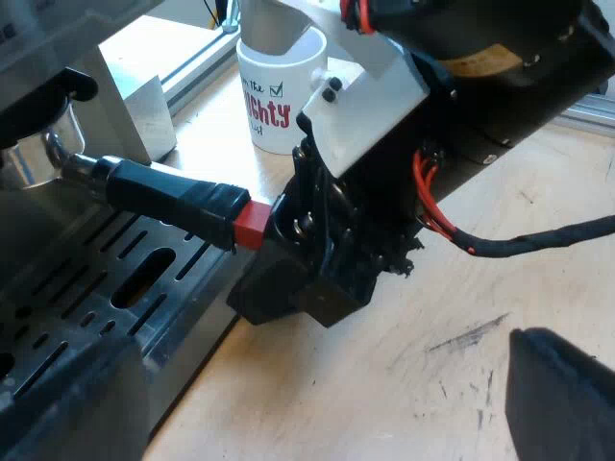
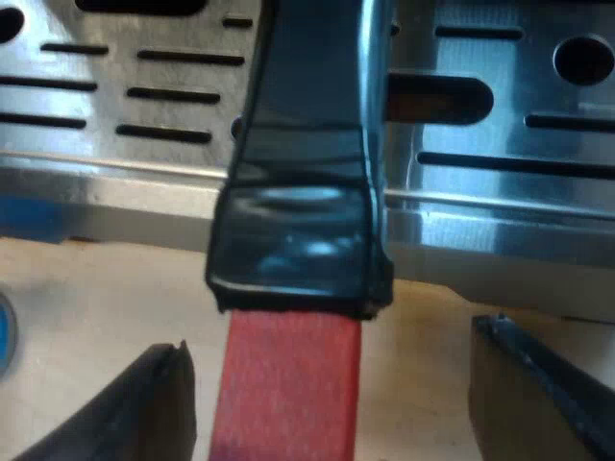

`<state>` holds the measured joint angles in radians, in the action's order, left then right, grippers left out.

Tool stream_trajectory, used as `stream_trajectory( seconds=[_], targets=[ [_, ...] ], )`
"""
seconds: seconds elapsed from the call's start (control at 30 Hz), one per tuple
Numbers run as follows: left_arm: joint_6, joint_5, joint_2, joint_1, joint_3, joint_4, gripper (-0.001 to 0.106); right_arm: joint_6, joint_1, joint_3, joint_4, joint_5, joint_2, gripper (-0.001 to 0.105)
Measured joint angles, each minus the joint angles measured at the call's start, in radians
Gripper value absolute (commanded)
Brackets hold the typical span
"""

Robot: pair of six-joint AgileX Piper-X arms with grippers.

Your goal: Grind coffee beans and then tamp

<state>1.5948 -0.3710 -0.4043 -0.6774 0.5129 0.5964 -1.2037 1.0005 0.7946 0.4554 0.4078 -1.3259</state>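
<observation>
The metal holder (image 1: 38, 158) sits locked into the espresso machine's front, above the slotted drip tray (image 1: 115, 288). Its dark handle (image 1: 163, 192) sticks out over the tray and ends in red (image 1: 252, 223). My right gripper (image 1: 288, 230) is at that red end. In the right wrist view the red end (image 2: 288, 394) lies between my right gripper's (image 2: 329, 334) two fingers (image 2: 154, 403), with a gap on each side, so it is open. My left gripper (image 1: 317, 365) is open over the wooden table, nothing between its fingers (image 1: 557, 394).
A white mug (image 1: 279, 96) with red lettering stands on the table beyond the right arm. A pale block (image 1: 144, 115) stands beside the machine. Something blue (image 2: 4, 336) shows on the table near the drip tray's edge (image 2: 519, 221).
</observation>
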Motion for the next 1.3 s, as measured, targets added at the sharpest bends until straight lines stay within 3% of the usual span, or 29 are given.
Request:
stream_trajectory(
  seconds=[0.6,1.1,1.3],
  targets=[
    [0.0,0.0,0.0,0.0,0.0,0.0,0.077,0.0,0.0,-0.003,-0.048,0.023,0.0,0.061],
    [0.0,0.0,0.0,0.0,0.0,0.031,0.077,0.022,-0.001,-0.004,-0.026,0.039,0.0,0.0],
    [0.0,0.0,0.0,0.0,0.0,0.031,0.077,0.022,-0.003,-0.004,-0.026,0.038,0.0,0.0]
  ],
)
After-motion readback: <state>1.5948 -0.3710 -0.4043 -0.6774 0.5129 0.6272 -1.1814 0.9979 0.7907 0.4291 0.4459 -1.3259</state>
